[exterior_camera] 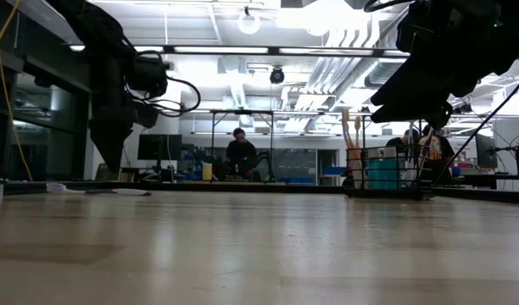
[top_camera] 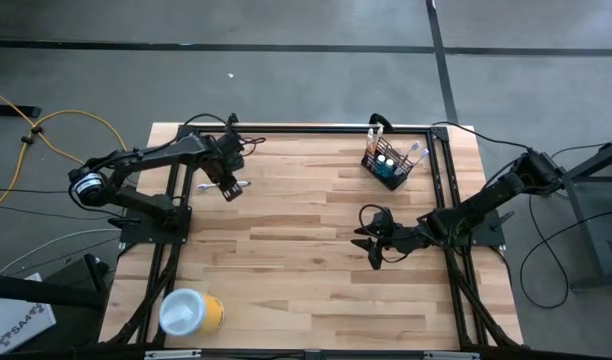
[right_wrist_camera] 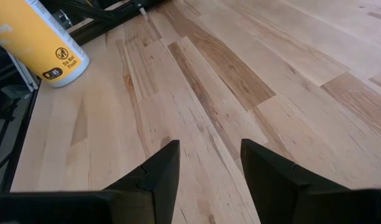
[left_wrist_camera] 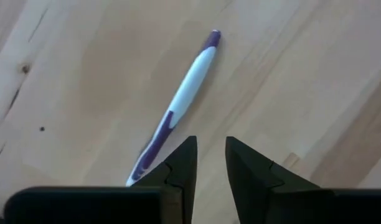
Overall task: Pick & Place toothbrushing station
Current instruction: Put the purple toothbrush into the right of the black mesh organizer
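A purple-and-white toothbrush (left_wrist_camera: 178, 109) is seen lying flat on the wooden table (top_camera: 306, 250) at its far left, just beside the left gripper (left_wrist_camera: 210, 163), whose jaws are held slightly apart over it with nothing between them. The brush's long axis is set slantwise to the fingers, off to one side. The wire-mesh holder (top_camera: 388, 165), stocked with brushes and blue tubes, is placed near the back, right of centre. The right gripper (right_wrist_camera: 209, 165) is held open and empty near mid-table. A yellow canister (top_camera: 191, 312) lies near left; a seated person (exterior_camera: 240, 152) is visible in the workshop beyond.
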Controlling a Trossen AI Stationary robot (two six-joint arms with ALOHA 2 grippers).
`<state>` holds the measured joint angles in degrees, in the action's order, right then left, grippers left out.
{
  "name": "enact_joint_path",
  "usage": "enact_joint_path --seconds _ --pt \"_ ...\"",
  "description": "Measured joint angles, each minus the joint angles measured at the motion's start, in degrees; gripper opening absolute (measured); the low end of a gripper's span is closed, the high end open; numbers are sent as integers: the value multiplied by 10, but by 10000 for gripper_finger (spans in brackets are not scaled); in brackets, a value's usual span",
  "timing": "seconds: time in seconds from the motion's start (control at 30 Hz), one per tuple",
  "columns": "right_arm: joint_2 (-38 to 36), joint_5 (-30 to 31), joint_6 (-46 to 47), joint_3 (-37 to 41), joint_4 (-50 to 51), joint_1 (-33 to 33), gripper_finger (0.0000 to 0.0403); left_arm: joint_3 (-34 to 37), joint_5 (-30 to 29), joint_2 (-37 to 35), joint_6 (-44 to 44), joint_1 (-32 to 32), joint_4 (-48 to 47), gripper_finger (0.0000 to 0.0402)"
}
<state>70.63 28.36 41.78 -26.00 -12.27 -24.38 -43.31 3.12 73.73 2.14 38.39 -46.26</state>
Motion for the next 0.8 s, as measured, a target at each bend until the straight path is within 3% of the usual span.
enact_joint_path --seconds 0.23,0.37,0.53,0.8 --pt "0 0 0 0 0 0 162 0 7 0 11 25 -3 128" --pt "0 0 0 0 0 0 162 0 -16 0 63 33 -14 152" --pt "0 0 0 0 0 0 162 0 -33 0 147 21 -21 159" --pt "0 0 0 0 0 0 162 0 -33 1 167 8 -21 159"
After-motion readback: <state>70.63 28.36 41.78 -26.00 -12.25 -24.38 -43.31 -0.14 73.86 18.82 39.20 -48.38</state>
